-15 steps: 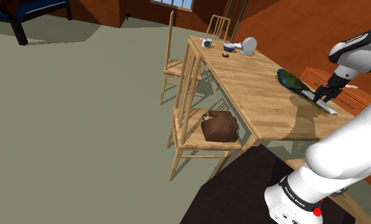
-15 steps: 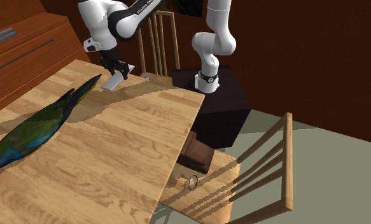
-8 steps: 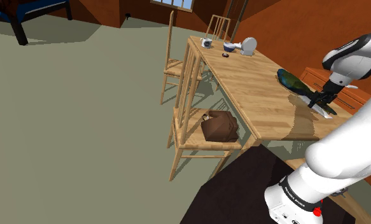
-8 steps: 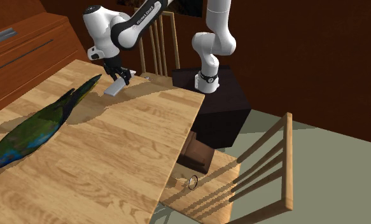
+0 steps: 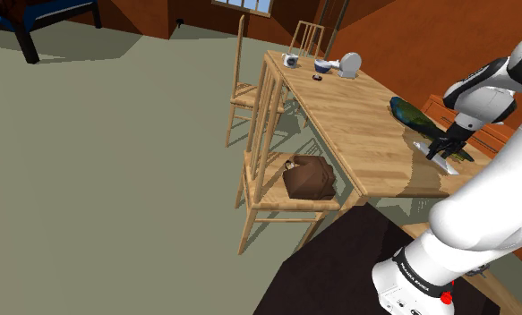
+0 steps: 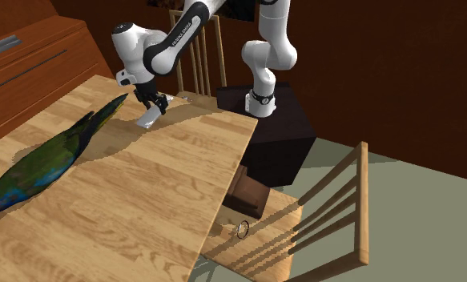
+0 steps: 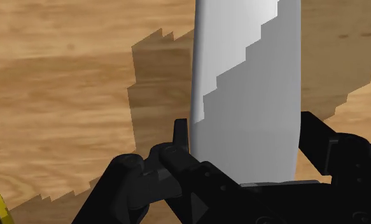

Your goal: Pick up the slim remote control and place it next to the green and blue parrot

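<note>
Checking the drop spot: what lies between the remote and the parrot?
Only bare tabletop lies between remote and parrot, in the second exterior view.

In the second exterior view, the gripper [image 6: 153,106] clasps the remote control [image 6: 147,120] low over the table [image 6: 167,200]. The parrot [image 6: 55,160] is the near obstacle: its tail tip lies just beside the gripper at nine o'clock, and its body stretches toward eight o'clock. From five to seven o'clock the table is bare wood. A chair back [image 6: 199,60] rises at one o'clock.
</note>
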Controlling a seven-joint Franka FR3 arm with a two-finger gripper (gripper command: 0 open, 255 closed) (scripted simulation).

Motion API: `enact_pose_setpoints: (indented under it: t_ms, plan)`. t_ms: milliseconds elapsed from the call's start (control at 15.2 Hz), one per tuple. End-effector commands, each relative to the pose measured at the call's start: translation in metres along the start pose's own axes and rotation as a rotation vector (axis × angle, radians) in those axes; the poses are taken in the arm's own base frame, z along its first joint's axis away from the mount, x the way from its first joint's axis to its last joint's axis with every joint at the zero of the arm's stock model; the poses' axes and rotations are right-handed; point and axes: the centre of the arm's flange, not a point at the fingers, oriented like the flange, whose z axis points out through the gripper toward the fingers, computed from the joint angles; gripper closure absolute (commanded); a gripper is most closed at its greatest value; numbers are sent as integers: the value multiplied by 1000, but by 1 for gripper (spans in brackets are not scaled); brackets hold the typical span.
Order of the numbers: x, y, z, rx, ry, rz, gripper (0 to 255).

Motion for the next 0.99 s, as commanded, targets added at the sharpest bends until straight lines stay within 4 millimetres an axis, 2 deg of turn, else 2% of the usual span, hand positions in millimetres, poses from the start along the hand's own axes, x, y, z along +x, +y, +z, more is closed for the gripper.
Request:
enact_pose_setpoints:
  t_ms: [0, 132, 594, 660, 924]
  plan:
    - [0, 0, 10, 0, 1, 0, 255]
    - [0, 0, 20, 0, 1, 0, 255]
    - [0, 0, 20, 0, 1, 0, 255]
    - [0, 0, 20, 0, 1, 0, 0]
    - [0, 0, 20, 0, 1, 0, 0]
